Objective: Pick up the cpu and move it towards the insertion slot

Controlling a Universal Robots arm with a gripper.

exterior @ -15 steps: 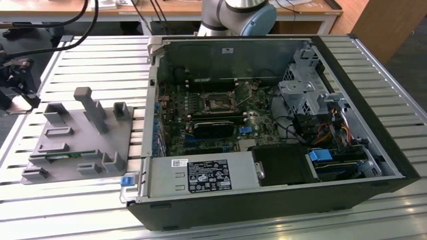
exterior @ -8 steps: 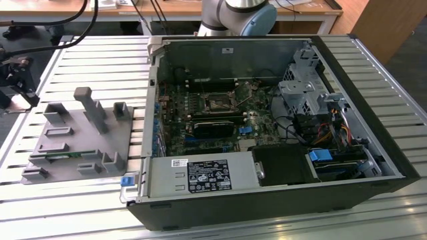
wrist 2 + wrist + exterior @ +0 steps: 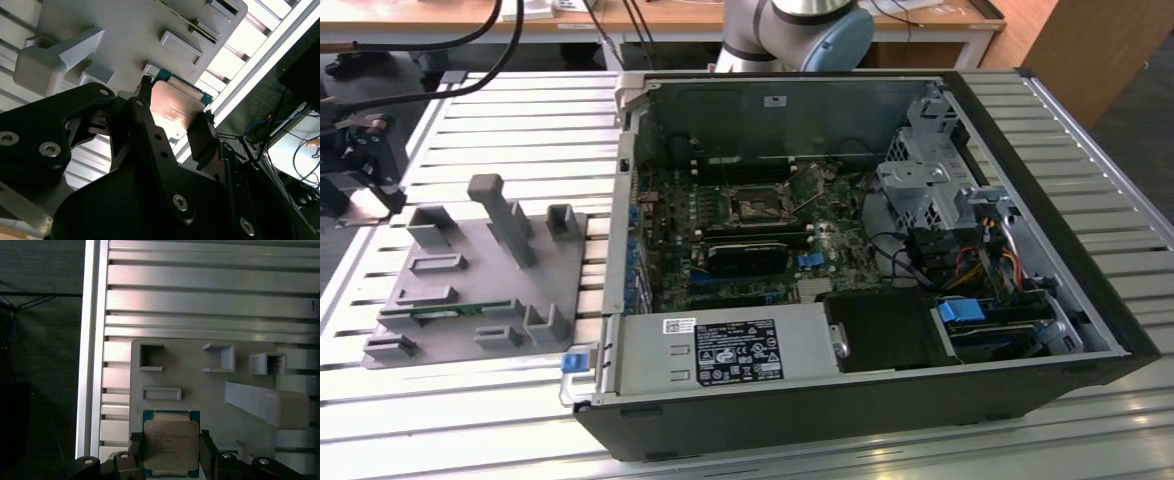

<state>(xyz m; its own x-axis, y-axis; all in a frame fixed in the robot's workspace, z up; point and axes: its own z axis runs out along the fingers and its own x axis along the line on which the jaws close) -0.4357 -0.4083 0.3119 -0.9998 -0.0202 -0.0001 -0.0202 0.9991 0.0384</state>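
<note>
The cpu (image 3: 169, 439), a flat square chip with a silvery top and green rim, sits between my gripper's (image 3: 170, 452) two black fingers, which press on its opposite edges. It hangs above the grey plastic tray (image 3: 200, 385). In the second wrist view the cpu (image 3: 175, 111) glints between the same fingers (image 3: 200, 137). In the exterior view my gripper (image 3: 364, 190) hovers at the far left, over the tray's (image 3: 467, 290) left end. The insertion slot (image 3: 757, 207), a dark square socket in a shiny metal frame, lies inside the open computer case, well to the exterior view's right of the gripper.
The open case (image 3: 854, 250) has tall walls around the motherboard, a long black card (image 3: 747, 257) below the socket and a power supply (image 3: 720, 352) at the front. The tray has upright posts (image 3: 500, 215) and holds a green memory stick (image 3: 434, 312). Slatted aluminium table (image 3: 520, 130) underneath.
</note>
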